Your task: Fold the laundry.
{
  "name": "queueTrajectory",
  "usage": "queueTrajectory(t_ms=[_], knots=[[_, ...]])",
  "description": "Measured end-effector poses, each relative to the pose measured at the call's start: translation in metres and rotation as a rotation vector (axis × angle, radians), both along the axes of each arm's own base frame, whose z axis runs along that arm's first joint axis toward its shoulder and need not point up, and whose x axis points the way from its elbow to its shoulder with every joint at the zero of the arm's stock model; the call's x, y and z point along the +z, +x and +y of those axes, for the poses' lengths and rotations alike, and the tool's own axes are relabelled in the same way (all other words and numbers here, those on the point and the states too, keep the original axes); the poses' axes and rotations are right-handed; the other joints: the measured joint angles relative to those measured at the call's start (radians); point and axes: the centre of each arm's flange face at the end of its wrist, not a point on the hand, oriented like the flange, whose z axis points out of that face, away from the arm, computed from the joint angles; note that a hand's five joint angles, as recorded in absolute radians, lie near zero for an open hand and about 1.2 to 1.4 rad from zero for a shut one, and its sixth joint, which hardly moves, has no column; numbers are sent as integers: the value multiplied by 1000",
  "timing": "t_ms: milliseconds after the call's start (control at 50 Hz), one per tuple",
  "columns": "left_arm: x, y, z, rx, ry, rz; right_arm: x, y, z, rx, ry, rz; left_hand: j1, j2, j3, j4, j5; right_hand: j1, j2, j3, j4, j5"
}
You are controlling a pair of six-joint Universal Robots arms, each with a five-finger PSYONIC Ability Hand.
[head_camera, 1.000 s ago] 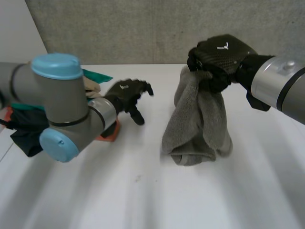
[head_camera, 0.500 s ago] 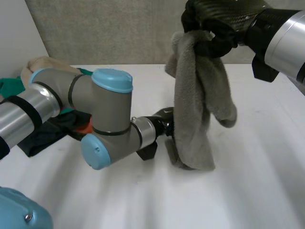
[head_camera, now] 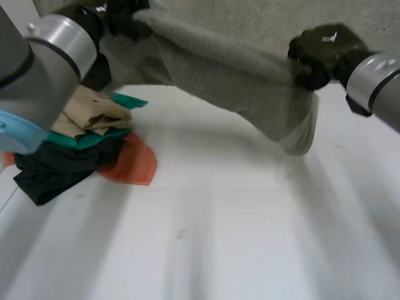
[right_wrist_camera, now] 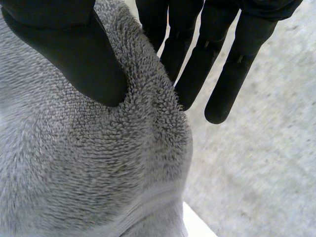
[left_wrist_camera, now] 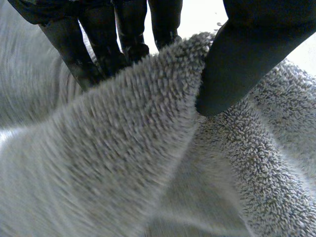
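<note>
A grey terry towel point(head_camera: 237, 81) hangs stretched in the air above the white table point(head_camera: 225, 225), between my two hands. My left hand point(head_camera: 122, 11) holds one end high at the back left; its thumb point(left_wrist_camera: 247, 59) pinches the towel's edge point(left_wrist_camera: 163, 84) against the fingers point(left_wrist_camera: 98, 44). My right hand point(head_camera: 322, 53) holds the other end at the right, lower down. There the thumb point(right_wrist_camera: 74, 54) presses the towel point(right_wrist_camera: 98, 163) against the fingers point(right_wrist_camera: 197, 54). A loose end of the towel sags below the right hand.
A pile of laundry lies at the table's left: a tan piece point(head_camera: 94, 112), a green one point(head_camera: 122, 100), a black one point(head_camera: 56, 169) and an orange one point(head_camera: 134, 162). A grey wall point(head_camera: 250, 25) stands behind the table.
My left hand went under the hanging towel, took hold of its lower edge and rose up to the left. The towel, bunched from the right hand before, is now spread between both hands.
</note>
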Motion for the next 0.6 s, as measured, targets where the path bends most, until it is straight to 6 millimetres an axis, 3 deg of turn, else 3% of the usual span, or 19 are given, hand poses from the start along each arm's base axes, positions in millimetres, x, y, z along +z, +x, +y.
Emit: queueTrajectory(t_ms=[60, 120, 220, 260, 300, 320, 380, 420, 440, 540, 600], knots=[[-27, -4, 1, 25, 29, -75, -26, 1, 2, 15, 45, 52, 0, 1, 1, 0, 0, 0, 0, 0, 0, 0], [-67, -7, 0, 58, 92, -163, -59, 1, 8, 38, 111, 109, 0, 1, 1, 0, 0, 0, 0, 0, 0, 0], [-154, -8, -4, 115, 278, -331, -122, 1, 22, 84, 240, 232, 0, 1, 1, 0, 0, -2, -4, -5, -4, -1], [-183, -6, -1, 129, 365, -392, -143, -1, 28, 94, 282, 286, -17, -49, -38, -50, -18, -113, -182, -191, -196, -162], [-196, -5, 3, 135, 423, -428, -152, -2, 32, 96, 301, 317, -48, -91, -79, -91, -48, -254, -332, -341, -349, -302], [-200, -4, 5, 137, 445, -442, -156, -3, 33, 96, 309, 330, -48, -91, -79, -91, -48, -304, -385, -395, -402, -358], [-201, -2, 12, 139, 508, -477, -159, -4, 37, 87, 318, 355, -421, -442, -427, -438, -394, -418, -495, -521, -533, -501], [-195, -1, 14, 134, 516, -482, -154, -5, 38, 79, 313, 353, -421, -442, -427, -438, -394, -451, -526, -556, -569, -533], [-183, -1, 16, 126, 504, -478, -146, -5, 38, 68, 299, 340, -593, -619, -606, -622, -581, -545, -627, -650, -657, -630], [-145, 5, 17, 114, 422, -461, -115, -9, 38, 26, 252, 281, -657, -704, -689, -709, -670, -627, -703, -720, -735, -709], [-121, 17, 8, 140, 341, -464, -95, -19, 34, -31, 231, 236, -677, -723, -713, -732, -693, -637, -706, -721, -747, -721]])
